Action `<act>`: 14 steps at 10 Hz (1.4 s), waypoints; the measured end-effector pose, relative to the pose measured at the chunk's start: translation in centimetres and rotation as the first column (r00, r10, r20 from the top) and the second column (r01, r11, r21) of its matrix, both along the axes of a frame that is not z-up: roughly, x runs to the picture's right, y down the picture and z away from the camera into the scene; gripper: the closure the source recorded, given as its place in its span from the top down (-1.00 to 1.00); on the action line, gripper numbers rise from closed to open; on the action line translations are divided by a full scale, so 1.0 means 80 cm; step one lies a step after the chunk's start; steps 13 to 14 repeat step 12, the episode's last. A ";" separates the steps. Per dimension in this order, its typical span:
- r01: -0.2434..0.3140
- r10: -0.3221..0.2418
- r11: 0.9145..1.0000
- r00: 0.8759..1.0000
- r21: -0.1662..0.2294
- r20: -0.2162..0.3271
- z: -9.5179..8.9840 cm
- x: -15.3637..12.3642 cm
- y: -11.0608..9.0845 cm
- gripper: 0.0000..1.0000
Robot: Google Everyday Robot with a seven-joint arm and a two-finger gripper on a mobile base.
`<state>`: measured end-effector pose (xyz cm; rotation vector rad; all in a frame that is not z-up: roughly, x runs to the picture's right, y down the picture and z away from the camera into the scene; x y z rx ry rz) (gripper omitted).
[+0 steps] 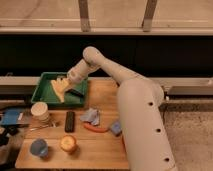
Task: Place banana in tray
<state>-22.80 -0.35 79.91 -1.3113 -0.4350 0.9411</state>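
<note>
Gripper: the gripper (pixel 64 84) is hanging over the tray (pixel 48 77) — fingers cannot be told apart.
Banana: no banana can be seen in the tray.

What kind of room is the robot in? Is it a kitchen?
Probably a lab or test room, not a kitchen. A small wooden table holds toy-like items, the gripper hangs over a green tray with a dark object, and large windows run behind.
</note>
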 end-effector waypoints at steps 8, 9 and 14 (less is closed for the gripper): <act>0.006 -0.005 1.000 0.999 -0.023 0.043 0.028 -0.026 -0.001 0.60; 0.008 -0.007 1.000 0.999 -0.025 0.051 0.039 -0.035 -0.002 0.60; 0.004 -0.003 1.000 0.998 -0.020 0.062 0.057 -0.053 -0.006 0.60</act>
